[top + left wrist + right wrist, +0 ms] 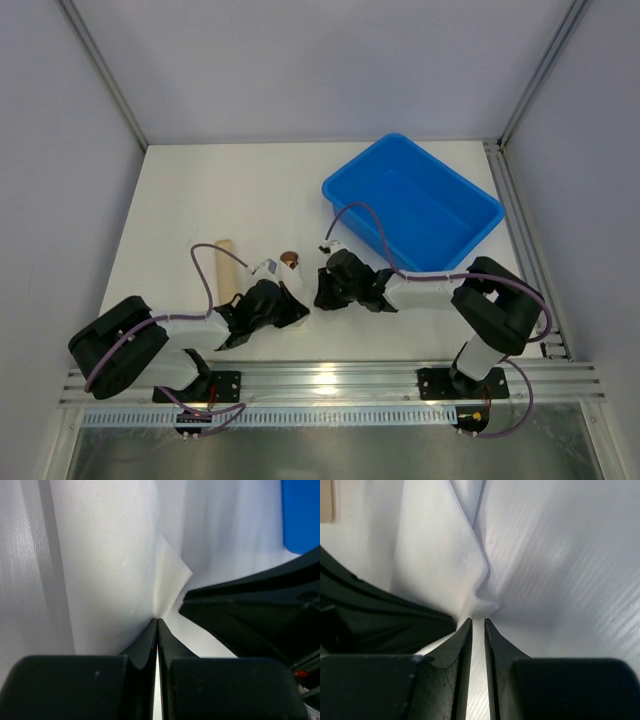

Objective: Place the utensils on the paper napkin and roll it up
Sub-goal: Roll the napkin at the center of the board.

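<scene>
Item one, my left gripper (158, 621): black fingers pressed together on a raised fold of the thin white paper napkin (172, 580), which peaks up from the tips like a small tent. It is held so, I judge, to stop the wrap from springing open. Item two, my right gripper (477, 621): fingers a narrow slit apart, with the napkin's bunched ridge lying right at the tips. Nothing looks clamped between them, so I read this as a loose guide, not a hold. The two grippers meet nose to nose at the near middle of the white table (200, 190), one on each side of the paper, which suits rolling it between them. Item three, gold-bronze metal spoon (290, 259): only its round bowl shows, poking out just beyond my left gripper; the handle, I take it, is inside the paper. Matching fork: not seen, hidden if present. Item four, tan beige cylinder (226, 262): lying just left of the work, no part in it. Item five, blue plastic bin (415, 205): far right of the table, well apart. Judged progress: utensils on the napkin, rolling under way, roll not yet tidy.
</scene>
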You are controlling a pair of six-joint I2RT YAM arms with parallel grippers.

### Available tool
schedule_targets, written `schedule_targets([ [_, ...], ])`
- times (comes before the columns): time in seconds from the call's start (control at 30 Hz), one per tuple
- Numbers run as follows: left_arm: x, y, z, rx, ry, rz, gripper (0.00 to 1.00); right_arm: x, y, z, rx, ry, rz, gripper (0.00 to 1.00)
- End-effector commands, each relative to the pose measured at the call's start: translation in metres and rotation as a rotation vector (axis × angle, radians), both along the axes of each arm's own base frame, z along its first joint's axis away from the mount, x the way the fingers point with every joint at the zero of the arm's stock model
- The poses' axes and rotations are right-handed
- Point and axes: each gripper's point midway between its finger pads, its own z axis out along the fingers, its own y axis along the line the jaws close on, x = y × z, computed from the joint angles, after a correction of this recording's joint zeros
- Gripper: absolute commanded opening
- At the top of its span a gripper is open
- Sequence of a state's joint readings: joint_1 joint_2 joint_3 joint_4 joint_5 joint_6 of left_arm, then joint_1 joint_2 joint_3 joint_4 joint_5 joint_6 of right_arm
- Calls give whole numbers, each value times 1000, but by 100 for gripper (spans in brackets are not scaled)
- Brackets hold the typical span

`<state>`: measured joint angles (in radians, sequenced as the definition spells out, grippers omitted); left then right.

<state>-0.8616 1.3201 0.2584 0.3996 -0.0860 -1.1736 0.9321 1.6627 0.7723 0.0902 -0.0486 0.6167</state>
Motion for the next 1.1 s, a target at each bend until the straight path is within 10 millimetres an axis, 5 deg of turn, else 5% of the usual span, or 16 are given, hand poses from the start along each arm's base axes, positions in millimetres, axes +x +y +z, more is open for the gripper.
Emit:
schedule_targets([
  [0.0,-6,20,-24,104,37,25,0,-17,-5,19,84,27,5,23],
  [0.3,-4,18,-19,81,27,33,0,-42,0,35,291,124,-25,43],
  [0.7,-5,17,-17,56,20,28,0,-55,28,22,392,233,-31,43],
  [1.07,-5,14,-12,43,6,17,0,-51,30,6,346,240,-80,43],
])
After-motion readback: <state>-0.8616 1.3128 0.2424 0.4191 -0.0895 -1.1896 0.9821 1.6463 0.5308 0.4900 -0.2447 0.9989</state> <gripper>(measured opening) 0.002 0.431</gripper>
